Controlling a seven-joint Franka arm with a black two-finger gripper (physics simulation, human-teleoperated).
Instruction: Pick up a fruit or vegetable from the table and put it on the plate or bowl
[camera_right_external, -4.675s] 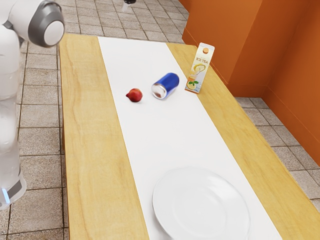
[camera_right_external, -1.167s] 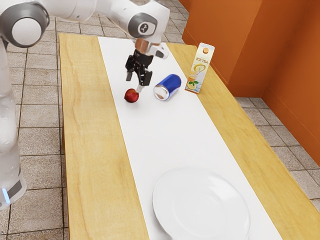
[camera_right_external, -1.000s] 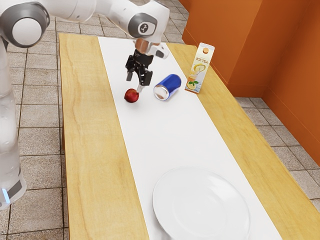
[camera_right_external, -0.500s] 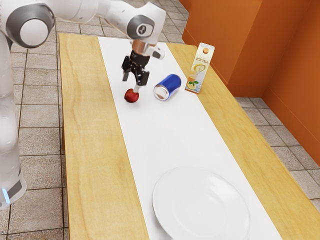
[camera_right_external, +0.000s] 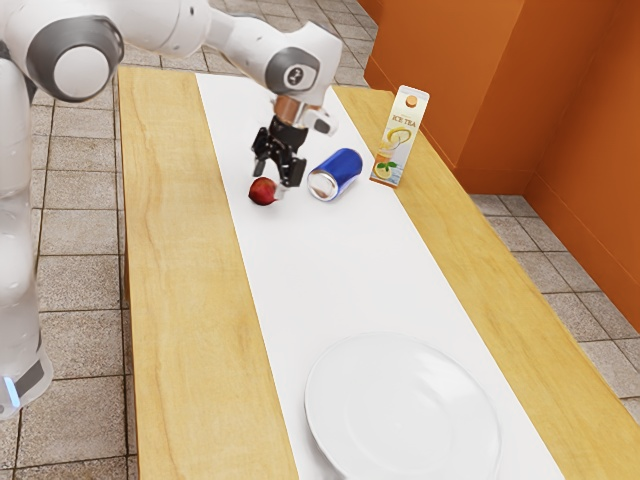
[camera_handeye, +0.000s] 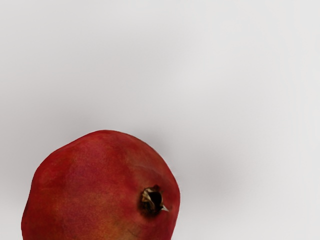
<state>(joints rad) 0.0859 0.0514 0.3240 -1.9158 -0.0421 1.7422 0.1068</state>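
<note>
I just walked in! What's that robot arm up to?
The robot arm's gripper hangs low, right over a red pomegranate on the table's white strip. It looks ready to grab it. The fruit rests on the table and is not yet lifted. The white plate it should go on sits at the table's near end. A blue can lying on its side and an iced tea carton sit near the fruit.

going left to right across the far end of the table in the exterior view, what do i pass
pomegranate → can → ice tea carton. The plate is left out: nearer the camera, it spans the can's and carton's positions.
</note>
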